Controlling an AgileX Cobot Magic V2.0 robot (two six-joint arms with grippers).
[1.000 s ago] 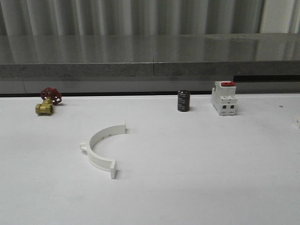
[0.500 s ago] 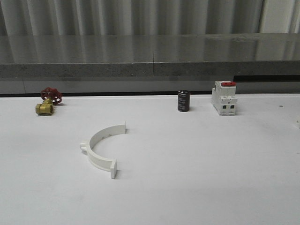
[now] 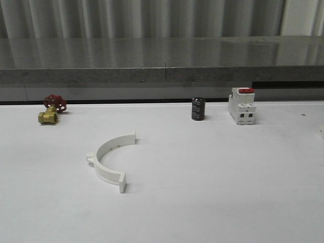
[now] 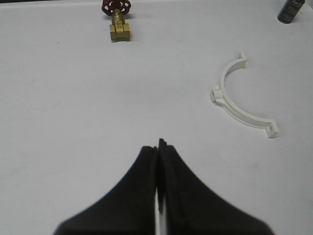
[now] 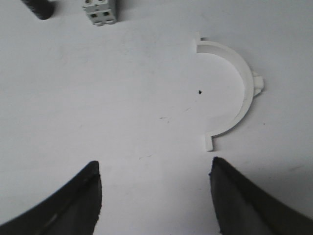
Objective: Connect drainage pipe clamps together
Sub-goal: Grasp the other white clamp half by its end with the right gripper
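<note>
At the left of the front view, a brass valve (image 3: 48,117) with a red handwheel (image 3: 55,103) sits at the far edge of the white tabletop (image 3: 212,172). Lower centre-left lies one clamp half (image 3: 109,159), its open side facing right, a small tab on its outer curve. Further right stand a dark cylinder (image 3: 198,109), its label too blurred to read, and a white breaker (image 3: 241,106) with a red top. At the right edge a small white piece (image 3: 321,131) is cut off by the frame.

In the left wrist view the left hand (image 4: 158,161) is clenched on nothing. In the right wrist view the right hand (image 5: 155,188) is spread wide, and the second clamp half (image 5: 238,98) lies flat beyond it, untouched.
</note>
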